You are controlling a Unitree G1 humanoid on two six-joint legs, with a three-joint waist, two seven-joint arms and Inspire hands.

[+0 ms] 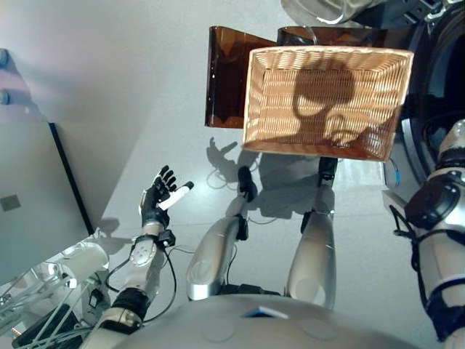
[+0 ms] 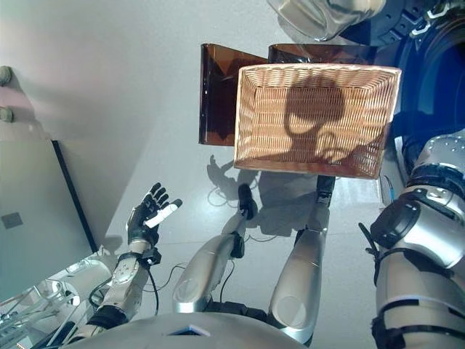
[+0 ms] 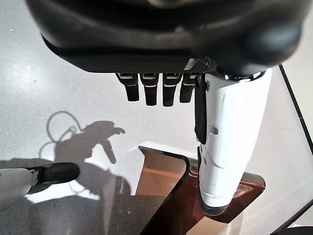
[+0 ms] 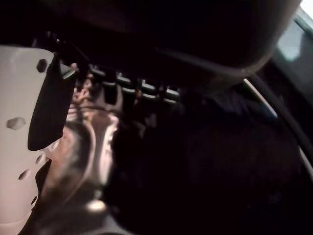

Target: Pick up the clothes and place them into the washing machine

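The shallow wicker basket [image 1: 256,109] rests on the low dark brown box [image 1: 225,73] beside the washing machine [image 2: 430,73], and I see no clothes in it. My right arm reaches to the right into the machine's dark opening. In the right wrist view my right hand [image 4: 24,122] has its thumb and fingers straight inside the dark drum, with shiny metal just past them. My left hand [image 1: 158,198] is open and empty, held over the floor at the lower left, far from the basket.
The machine's round door [image 2: 320,14] hangs open above the basket at the top. A grey panel with a dark edge [image 1: 29,203] stands at the left. A metal frame [image 1: 43,291] sits at the lower left corner.
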